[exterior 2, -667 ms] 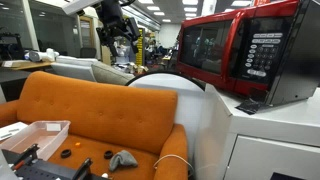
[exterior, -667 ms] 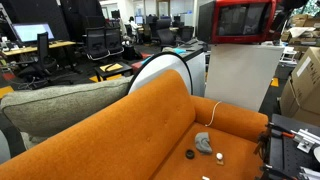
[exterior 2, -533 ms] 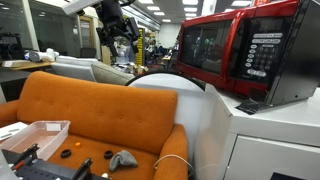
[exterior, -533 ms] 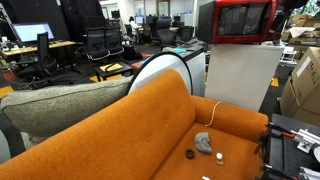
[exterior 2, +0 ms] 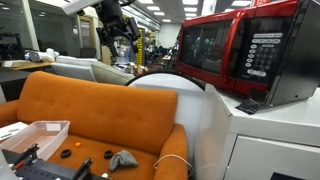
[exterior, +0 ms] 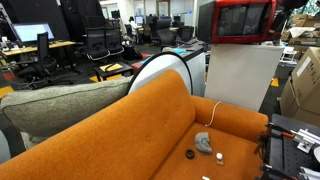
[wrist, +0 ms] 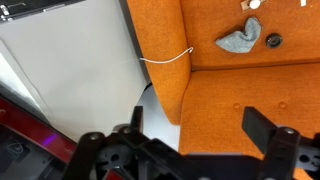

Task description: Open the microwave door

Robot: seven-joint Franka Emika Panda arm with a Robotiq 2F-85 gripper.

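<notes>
The bright-red microwave [exterior 2: 262, 50] stands on a white cabinet [exterior 2: 270, 140] in both exterior views [exterior: 240, 20]. The microwave door [exterior 2: 208, 47], a red frame around dark glass, is shut [exterior: 243, 18]. My gripper [exterior 2: 117, 28] hangs high above the orange sofa [exterior 2: 90, 110], well away from the door and not touching it. In the wrist view the gripper [wrist: 198, 125] is open and empty, looking down on the sofa [wrist: 240, 100]. The white cabinet [wrist: 70, 70] and a red strip of the microwave [wrist: 25, 125] lie at the left.
A grey cloth [exterior: 203, 142] and small dark pieces lie on the sofa seat. A white tray [exterior 2: 35, 135] sits in front. A white cable [wrist: 165, 56] hangs by the cabinet. A round white object [exterior: 165, 75] stands behind the sofa. Cardboard boxes [exterior: 305, 85] stand beside the cabinet.
</notes>
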